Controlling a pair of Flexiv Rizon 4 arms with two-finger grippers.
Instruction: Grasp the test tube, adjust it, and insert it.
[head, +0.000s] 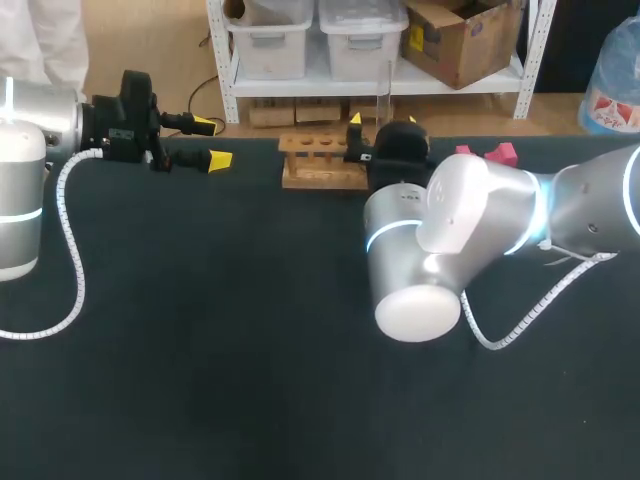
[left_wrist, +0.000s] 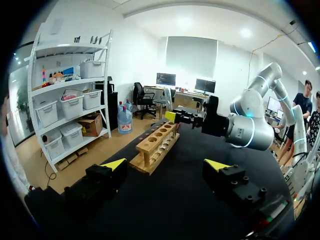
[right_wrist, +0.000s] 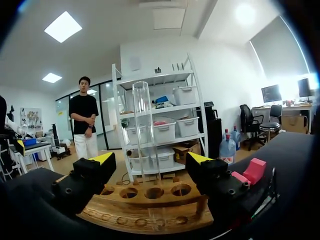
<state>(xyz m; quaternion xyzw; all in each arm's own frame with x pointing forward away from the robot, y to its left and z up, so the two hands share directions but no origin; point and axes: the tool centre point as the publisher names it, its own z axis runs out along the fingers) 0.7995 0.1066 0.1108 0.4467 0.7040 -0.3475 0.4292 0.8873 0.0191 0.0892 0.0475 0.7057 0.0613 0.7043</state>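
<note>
Dark bench (head: 200, 350). Nearest, the right arm (head: 450, 230) bends in from the right, its bulky elbow over mid-bench. Beyond it the right pincer (right_wrist: 151, 160) sits at the right end of the wooden rack (head: 320, 160), fingers spread wide. The clear tube (right_wrist: 142, 115) stands upright between them, touching neither. Its foot is down at the rack; cannot tell whether it is seated in a hole. At the far left edge the left pincer (head: 212, 142) is level, also spread, well apart from the rack. Pink blocks (head: 500, 153) lie by the far edge, right of the rack.
</note>
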